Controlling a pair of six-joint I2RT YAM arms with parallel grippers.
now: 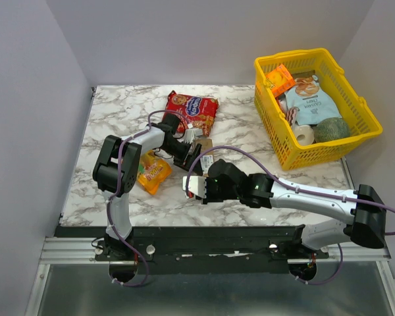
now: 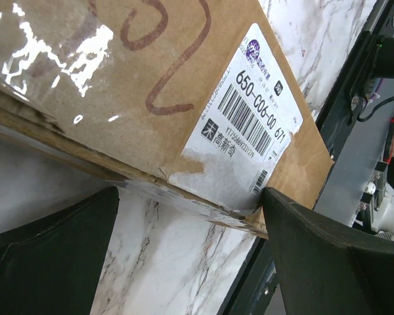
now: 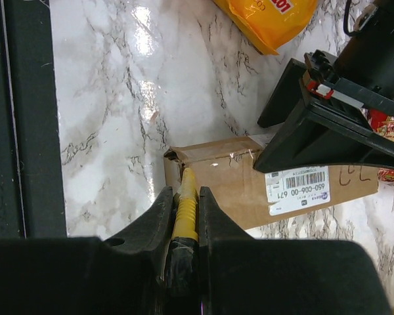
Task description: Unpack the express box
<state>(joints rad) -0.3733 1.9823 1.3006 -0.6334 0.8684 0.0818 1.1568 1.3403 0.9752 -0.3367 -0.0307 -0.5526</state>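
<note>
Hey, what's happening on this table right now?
Two robot arms are working on the express box. The left gripper hangs open over it near the white label, not clamping it. The right gripper is shut on a slim yellow tool whose tip is at the box's unlabelled end. The box looks not yet opened.

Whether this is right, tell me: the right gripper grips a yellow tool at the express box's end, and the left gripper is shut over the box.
Wrong: the left gripper is wide open over the express box, as the left wrist view shows. The right gripper does grip the yellow tool at its end.
</note>
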